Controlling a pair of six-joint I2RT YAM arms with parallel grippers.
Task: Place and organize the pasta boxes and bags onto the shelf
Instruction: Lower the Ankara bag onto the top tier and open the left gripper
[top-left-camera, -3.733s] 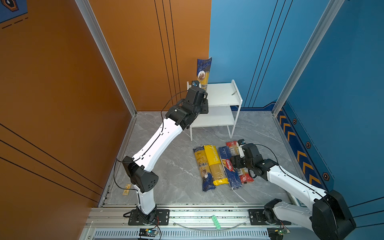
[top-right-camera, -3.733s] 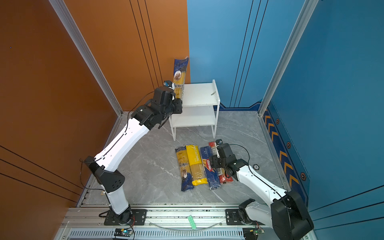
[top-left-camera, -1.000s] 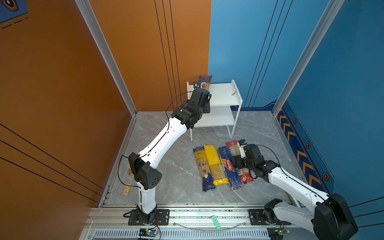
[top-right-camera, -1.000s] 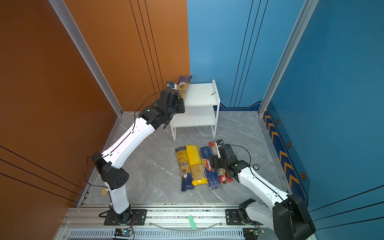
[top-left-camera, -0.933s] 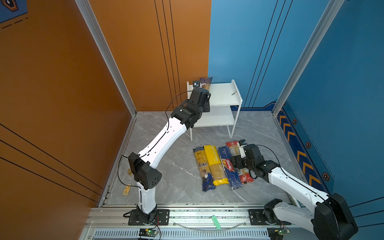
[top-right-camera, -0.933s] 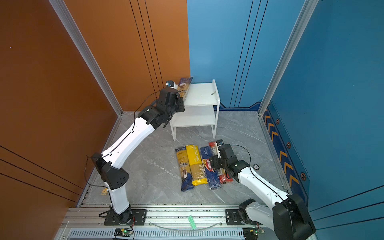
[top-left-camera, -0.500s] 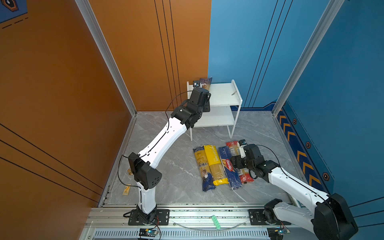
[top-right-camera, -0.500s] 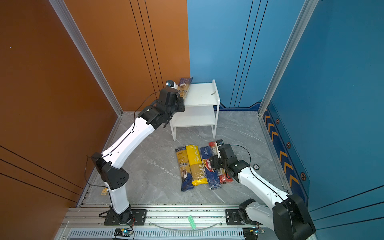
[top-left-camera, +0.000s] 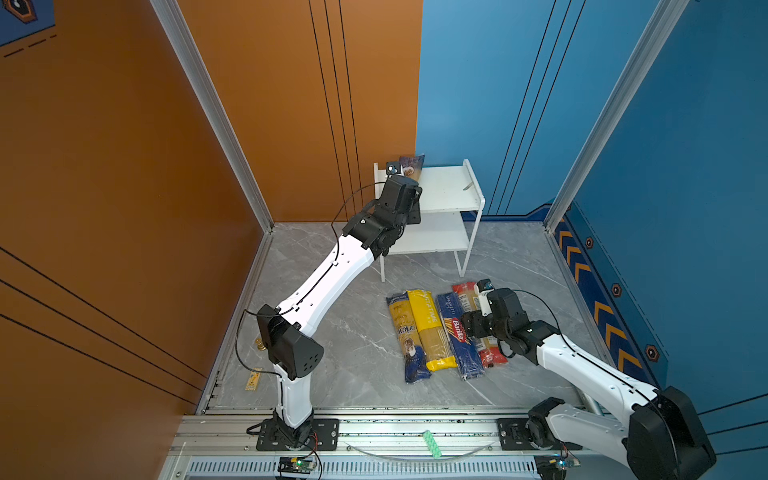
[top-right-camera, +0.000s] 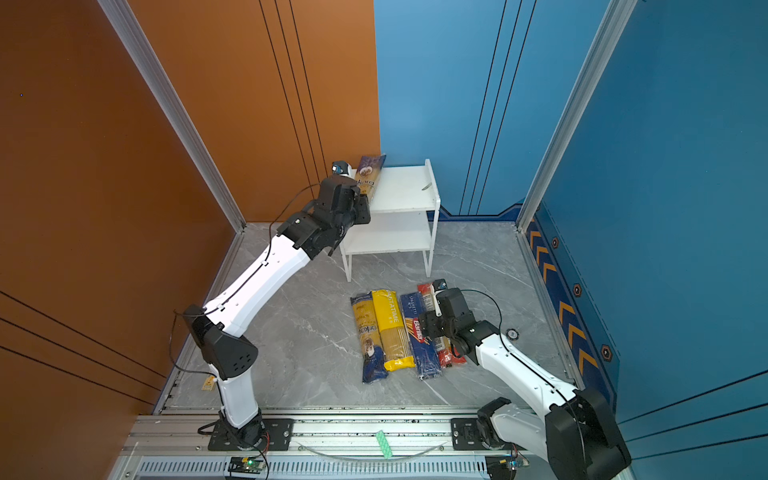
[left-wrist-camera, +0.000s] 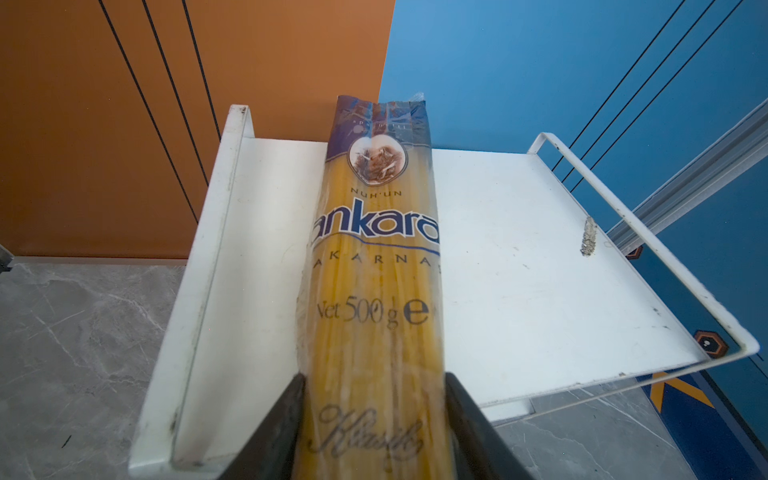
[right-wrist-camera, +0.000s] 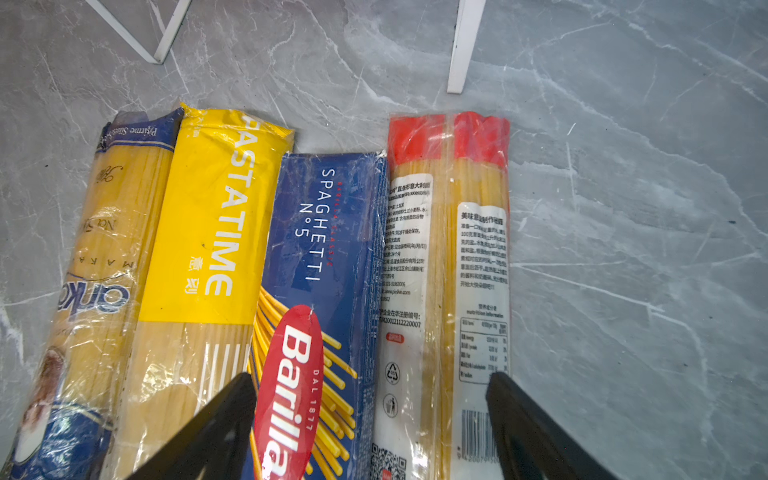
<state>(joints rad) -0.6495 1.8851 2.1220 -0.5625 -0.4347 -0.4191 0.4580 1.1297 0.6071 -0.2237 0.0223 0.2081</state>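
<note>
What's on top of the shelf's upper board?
An ankara pack lengthwise along its left side, near end in the left gripper, and a grey mark by the right edge. The board under the pack is hidden.

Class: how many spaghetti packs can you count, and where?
5. Floor row: ankara pack, yellow pack, Barilla pack, red-ended pack. Over shelf top: second ankara pack, in the left claw.
</note>
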